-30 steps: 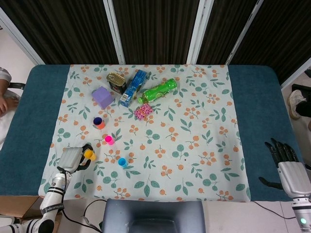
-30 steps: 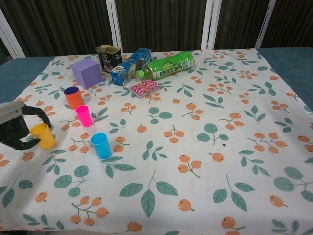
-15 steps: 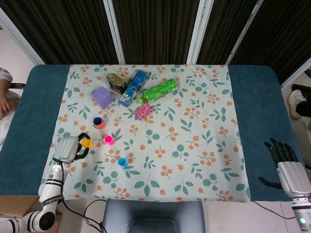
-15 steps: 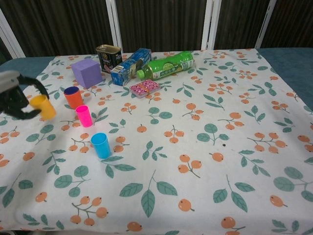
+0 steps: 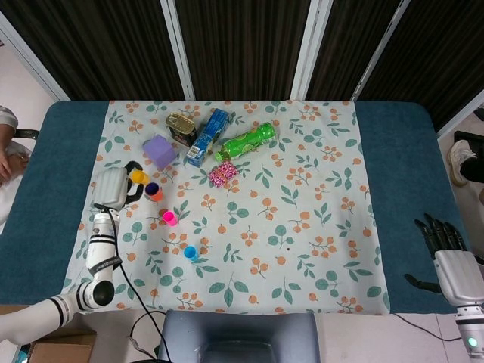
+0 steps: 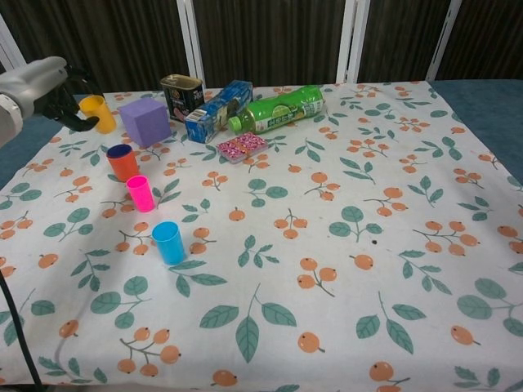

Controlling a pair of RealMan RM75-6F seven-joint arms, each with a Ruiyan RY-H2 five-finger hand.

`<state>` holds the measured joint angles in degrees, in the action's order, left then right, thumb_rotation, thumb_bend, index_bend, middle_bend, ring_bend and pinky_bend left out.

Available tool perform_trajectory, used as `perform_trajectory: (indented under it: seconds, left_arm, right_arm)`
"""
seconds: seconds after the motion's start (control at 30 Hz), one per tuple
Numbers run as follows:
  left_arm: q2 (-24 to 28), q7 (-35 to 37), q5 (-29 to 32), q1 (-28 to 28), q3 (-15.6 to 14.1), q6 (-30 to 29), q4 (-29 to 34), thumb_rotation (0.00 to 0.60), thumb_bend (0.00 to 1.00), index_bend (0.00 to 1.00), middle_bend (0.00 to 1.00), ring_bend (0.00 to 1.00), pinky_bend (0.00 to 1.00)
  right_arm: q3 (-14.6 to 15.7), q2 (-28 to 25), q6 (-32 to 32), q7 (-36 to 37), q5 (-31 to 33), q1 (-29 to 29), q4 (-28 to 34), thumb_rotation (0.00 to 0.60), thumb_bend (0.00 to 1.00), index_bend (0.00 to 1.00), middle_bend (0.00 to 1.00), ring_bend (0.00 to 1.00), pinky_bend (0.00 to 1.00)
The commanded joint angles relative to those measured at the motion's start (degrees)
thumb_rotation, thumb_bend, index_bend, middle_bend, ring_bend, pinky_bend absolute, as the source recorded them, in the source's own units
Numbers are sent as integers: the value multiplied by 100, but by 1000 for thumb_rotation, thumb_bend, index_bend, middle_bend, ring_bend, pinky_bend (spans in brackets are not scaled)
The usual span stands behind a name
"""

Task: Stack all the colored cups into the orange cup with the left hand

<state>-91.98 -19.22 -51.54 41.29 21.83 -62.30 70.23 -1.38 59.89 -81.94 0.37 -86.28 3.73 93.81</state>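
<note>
Left hand (image 6: 45, 86) curled round a smooth yellow plastic cup (image 6: 97, 113), lifted just above and left of the orange cup (image 6: 122, 162). Upright below the orange cup: pink cup (image 6: 140, 193), then blue cup (image 6: 168, 242), on the floral-cloth worktop (image 6: 343, 269). Far right of the orange cup, right hand (image 5: 450, 257) empty, fingers apart.

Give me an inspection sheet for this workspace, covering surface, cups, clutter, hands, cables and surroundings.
Surface: floral cloth over a blue table.
Job's things: yellow cup held up by left hand, above the cloth; orange cup, pink cup and blue cup upright on the cloth, apart.
Clutter: purple cube, tin can, blue carton, green bottle lying down, pink packet.
Hands: right hand open at the table edge.
Cables: black cable by the left arm.
Surroundings: dark panels behind.
</note>
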Motion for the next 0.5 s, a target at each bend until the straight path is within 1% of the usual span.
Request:
perform_trajectory:
  seconds: [0.03, 0.23, 0.5]
  left_arm:
    - [-236, -25, 100, 128, -34, 155, -335, 600, 382, 558, 1000, 1000, 1000]
    - [-428, 10, 46, 162, -137, 200, -628, 600, 383, 559, 1000, 1000, 1000]
    - [-532, 55, 29, 136, -250, 338, -796, 600, 384, 558, 1000, 1000, 1000]
  right_arm:
    - [-10, -14, -22, 21, 9, -9, 0, 600, 154, 0, 0, 0, 0]
    - [-9, -25, -39, 43, 1, -19, 3, 600, 154, 0, 0, 0, 0]
    - [-9, -16, -25, 29, 8, -15, 2, 600, 154, 0, 0, 0, 0]
